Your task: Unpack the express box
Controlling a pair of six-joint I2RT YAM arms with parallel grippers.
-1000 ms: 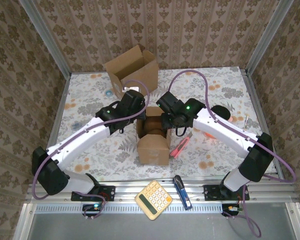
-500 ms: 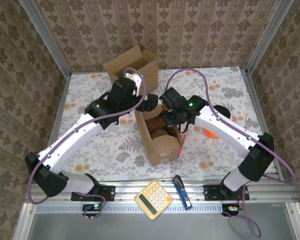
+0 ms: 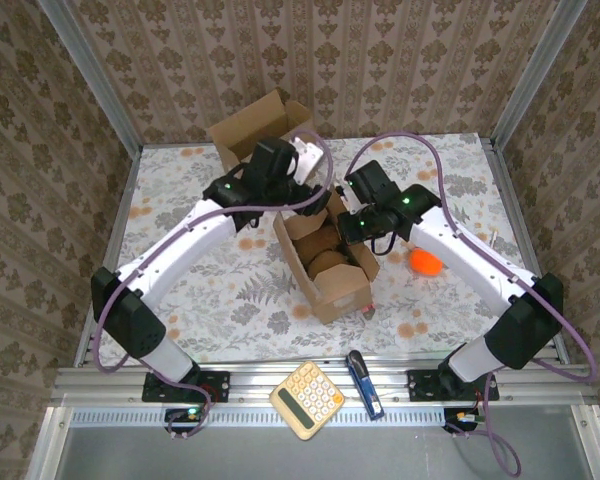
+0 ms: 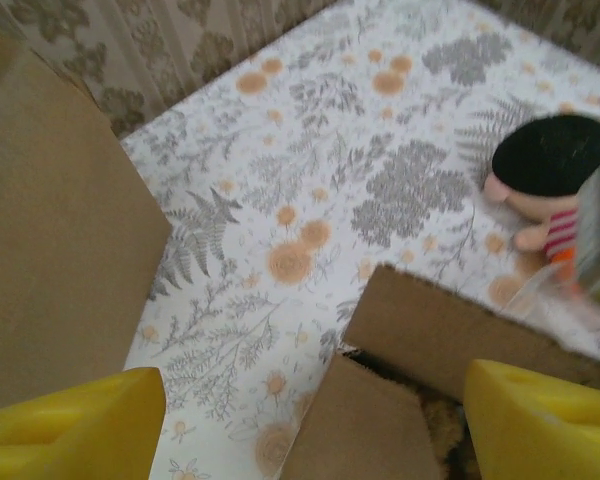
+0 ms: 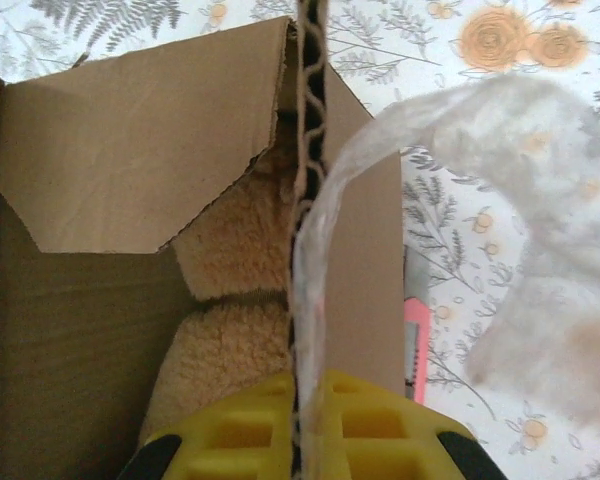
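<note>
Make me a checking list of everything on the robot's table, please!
Surface: flowery table, no spills seen.
Job's things: express box open in the middle; fluffy brown toy lying inside.
Clutter: second cardboard box at the back; orange thing and black-headed doll on the table; pink tool beside the express box; calculator and blue tool on the front rail.
Claws: left claw open, over the box's flaps; right claw shut on the box's wall.
Cables: purple cables looping above the arms.
Surroundings: patterned walls all round.
</note>
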